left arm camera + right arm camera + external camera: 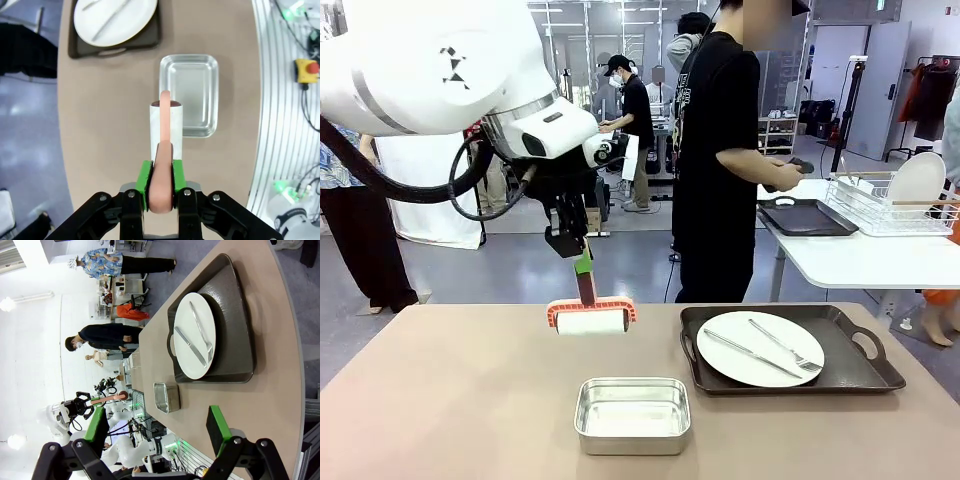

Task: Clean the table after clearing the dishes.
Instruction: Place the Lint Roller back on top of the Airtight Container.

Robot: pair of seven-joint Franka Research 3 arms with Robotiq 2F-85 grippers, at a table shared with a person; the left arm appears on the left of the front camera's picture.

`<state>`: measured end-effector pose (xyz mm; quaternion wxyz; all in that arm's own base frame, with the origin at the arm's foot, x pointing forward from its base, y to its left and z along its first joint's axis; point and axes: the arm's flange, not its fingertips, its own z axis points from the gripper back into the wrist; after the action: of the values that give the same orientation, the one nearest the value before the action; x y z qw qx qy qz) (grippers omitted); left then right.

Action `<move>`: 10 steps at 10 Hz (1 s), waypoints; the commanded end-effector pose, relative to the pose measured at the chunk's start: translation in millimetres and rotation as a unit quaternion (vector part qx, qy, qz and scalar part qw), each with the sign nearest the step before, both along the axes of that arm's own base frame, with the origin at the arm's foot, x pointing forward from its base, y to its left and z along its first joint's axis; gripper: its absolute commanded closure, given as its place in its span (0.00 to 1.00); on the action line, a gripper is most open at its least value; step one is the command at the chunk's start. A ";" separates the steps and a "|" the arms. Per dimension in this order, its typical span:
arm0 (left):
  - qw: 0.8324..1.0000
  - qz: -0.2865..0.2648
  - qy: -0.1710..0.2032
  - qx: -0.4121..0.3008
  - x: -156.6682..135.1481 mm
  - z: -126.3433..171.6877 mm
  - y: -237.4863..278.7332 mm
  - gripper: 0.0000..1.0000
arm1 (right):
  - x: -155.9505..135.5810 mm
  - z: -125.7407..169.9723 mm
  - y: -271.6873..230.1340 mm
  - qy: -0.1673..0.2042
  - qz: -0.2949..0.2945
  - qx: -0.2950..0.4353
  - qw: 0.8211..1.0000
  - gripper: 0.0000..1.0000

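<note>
My left gripper (pixel 582 262) is shut on the orange handle of a lint roller (pixel 591 317), seen from above in the left wrist view (pixel 161 175). Its white roll (pixel 157 125) hangs well above the taupe table (pixel 450 400). The roll does not touch the top. One white plate (pixel 760 348) with silver cutlery (pixel 785 345) lies on a dark handled tray (pixel 720 380) at the right, and the same plate (pixel 195 335) shows on its tray (pixel 235 330) in the right wrist view. My right gripper (pixel 156 432) stands open and empty above the table's near side.
A shiny steel pan (pixel 633 414) sits empty at front centre, below the roll (pixel 189 95). A person in black (pixel 720 150) stands at the far side, hands over a white side table (pixel 860 265) holding a dark tray (pixel 805 215) and a wire rack (pixel 895 200).
</note>
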<state>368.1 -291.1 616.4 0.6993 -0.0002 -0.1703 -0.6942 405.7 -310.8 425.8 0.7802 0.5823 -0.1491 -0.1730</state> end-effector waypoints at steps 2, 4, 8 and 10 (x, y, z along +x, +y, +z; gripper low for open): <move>1.000 -0.019 0.005 -0.004 -3.5 0.8 0.6 0.78 | -1.4 3.3 1.0 0.001 -0.001 0.002 1.000 0.00; 1.000 -0.019 0.005 -0.004 -3.5 0.8 0.6 0.78 | -1.4 3.3 1.0 0.001 -0.001 0.002 1.000 0.00; 1.000 -0.011 0.026 0.004 5.2 -34.7 -18.9 0.78 | -1.4 3.3 1.0 0.001 -0.001 0.002 1.000 0.00; 0.998 -0.030 0.048 0.014 -1.5 -59.6 -32.4 0.78 | -1.4 3.3 1.0 0.001 -0.001 0.002 1.000 0.00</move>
<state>374.5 -319.1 563.9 0.6902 -0.0175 -0.1216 -0.7131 405.7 -310.8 425.8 0.7802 0.5823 -0.1491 -0.1730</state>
